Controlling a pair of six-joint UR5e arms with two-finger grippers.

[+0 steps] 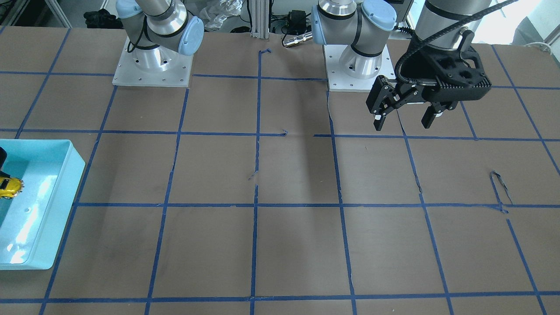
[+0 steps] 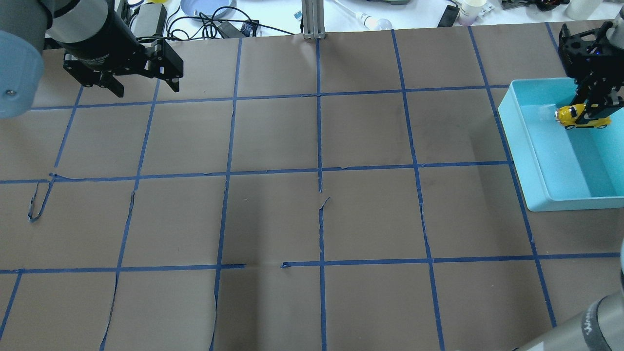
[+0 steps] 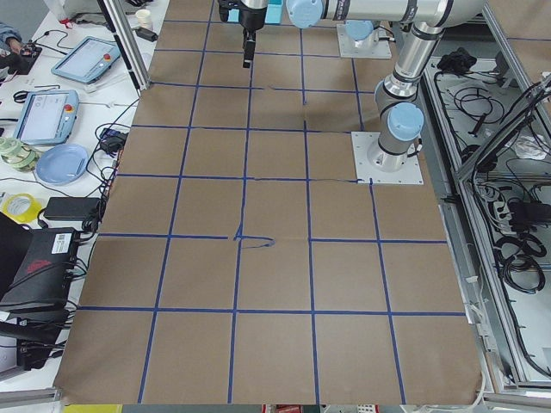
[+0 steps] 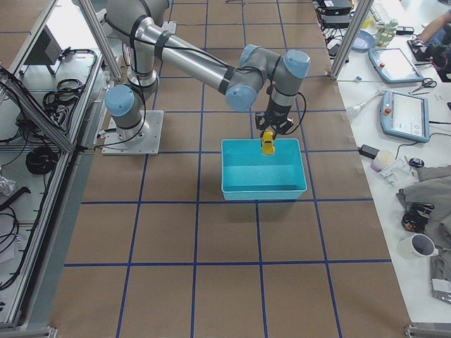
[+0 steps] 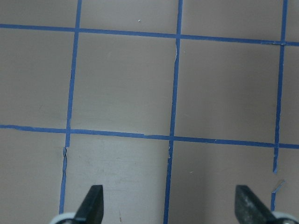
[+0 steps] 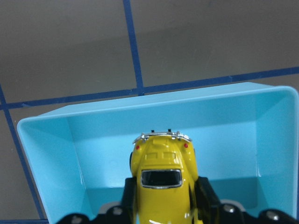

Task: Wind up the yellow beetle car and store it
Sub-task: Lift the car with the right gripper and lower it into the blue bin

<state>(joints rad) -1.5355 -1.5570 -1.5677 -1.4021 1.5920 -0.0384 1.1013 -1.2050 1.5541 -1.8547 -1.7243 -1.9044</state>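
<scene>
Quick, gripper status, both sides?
Left gripper: open, holding nothing.
Right gripper: shut on the yellow beetle car, above the teal bin.

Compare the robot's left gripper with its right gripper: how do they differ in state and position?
The left gripper is open and empty; the right gripper is shut on the yellow beetle car. The left gripper hangs over bare table; the right gripper is over the light blue bin. Both are black two-finger grippers.
</scene>
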